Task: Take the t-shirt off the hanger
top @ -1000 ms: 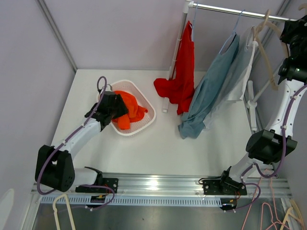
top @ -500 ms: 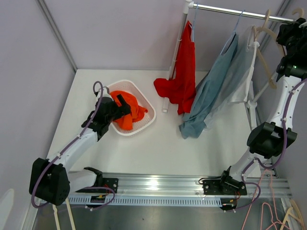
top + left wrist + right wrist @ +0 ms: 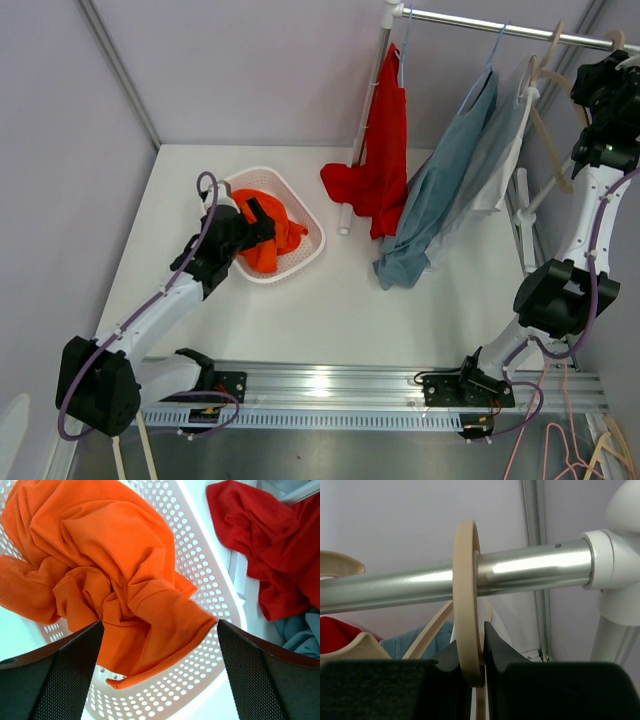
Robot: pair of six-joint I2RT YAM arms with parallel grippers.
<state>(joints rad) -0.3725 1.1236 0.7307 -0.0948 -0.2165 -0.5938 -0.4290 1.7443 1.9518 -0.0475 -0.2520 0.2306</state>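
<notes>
White plastic mesh makes up the basket (image 3: 307, 215) on the table (image 3: 330, 300) in the top view. The orange t-shirt (image 3: 268, 238) lies heaped inside it, off any hanger. My left claw (image 3: 256, 222) hangs just over its near rim, low enough to have the cloth fall inside the walls. My right claw (image 3: 603, 82) is raised to the far end of the rail (image 3: 470, 20), beside a red t-shirt (image 3: 386, 130) and a blue-grey shirt (image 3: 445, 185) that hang there. A wooden hanger (image 3: 550, 130) below it looks bare.

From the left wrist, my left claw (image 3: 160, 625) is spread wide with nothing between its fingers (image 3: 65, 675). The orange t-shirt (image 3: 110, 560) fills most of the basket (image 3: 212, 570), one fold draped towards the rim. Nothing else sits in it.

From the right wrist, my right claw (image 3: 470, 672) is pinched tight on the wooden hanger (image 3: 467, 605), low on its hook. The hook is looped over the rail (image 3: 530, 575), which carries its weight. I judge this grip steadies the hanger or readies it for lifting off.
</notes>
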